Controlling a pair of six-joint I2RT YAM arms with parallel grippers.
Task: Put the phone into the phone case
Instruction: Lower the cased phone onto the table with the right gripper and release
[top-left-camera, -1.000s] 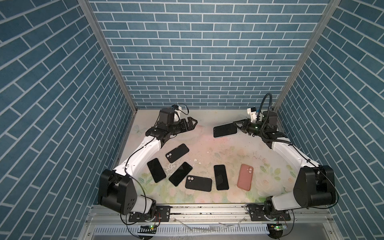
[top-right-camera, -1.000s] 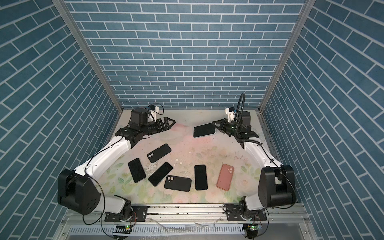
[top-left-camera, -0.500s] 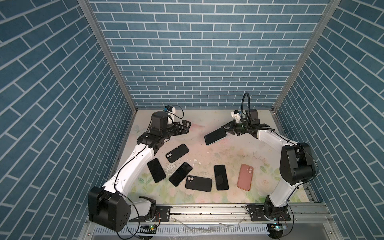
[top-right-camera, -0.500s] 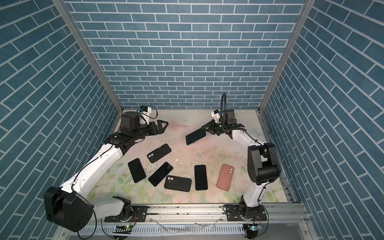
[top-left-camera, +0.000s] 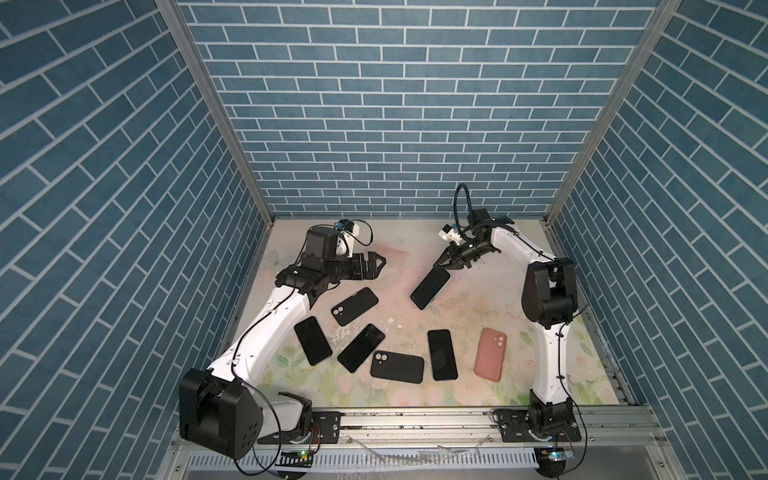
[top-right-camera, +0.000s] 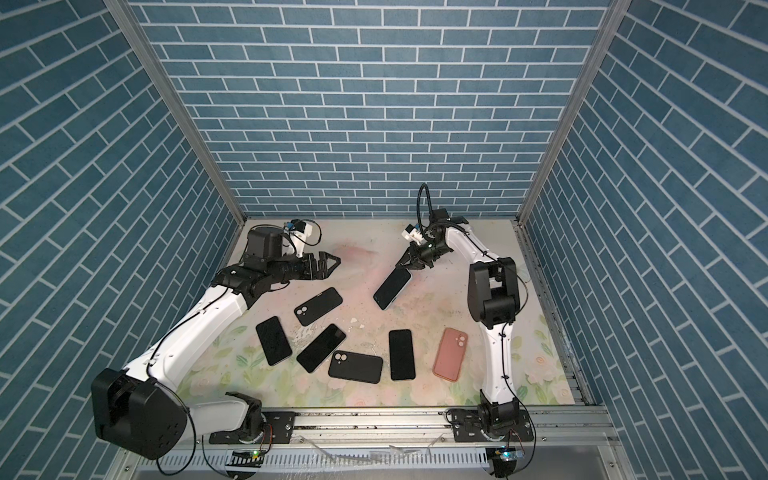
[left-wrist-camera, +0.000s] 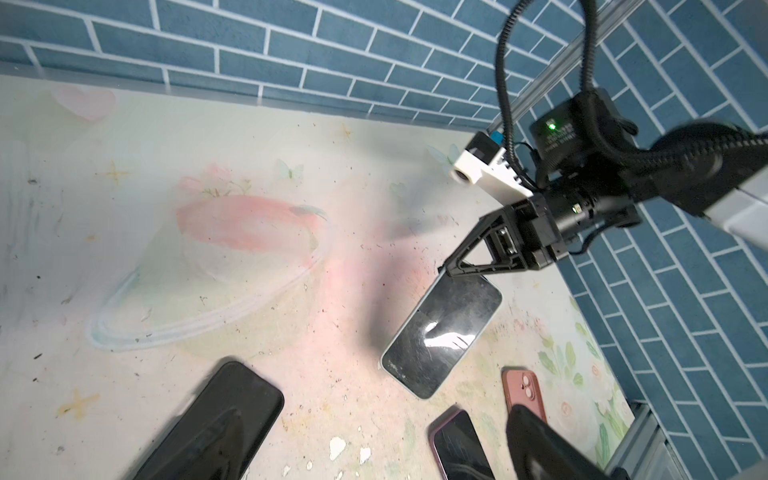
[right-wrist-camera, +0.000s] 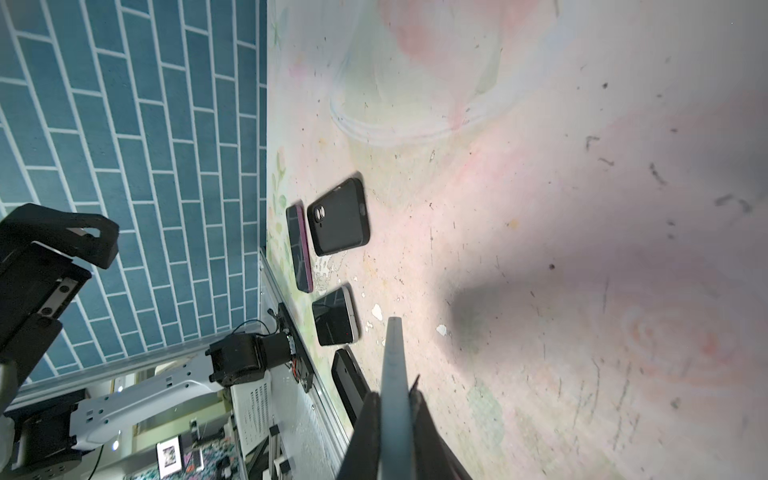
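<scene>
One phone (top-left-camera: 430, 287) pinched edgewise in the right tool (top-left-camera: 441, 266), left tool (top-left-camera: 379, 266) spread wide, arm label (left-wrist-camera: 557, 139) unreadable

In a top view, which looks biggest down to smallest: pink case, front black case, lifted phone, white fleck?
1. The pink case and the front black case: alike, no ranking.
2. The lifted phone: slightly smaller, but held tilted, so unsure.
3. The white fleck: clearly smallest.
</scene>
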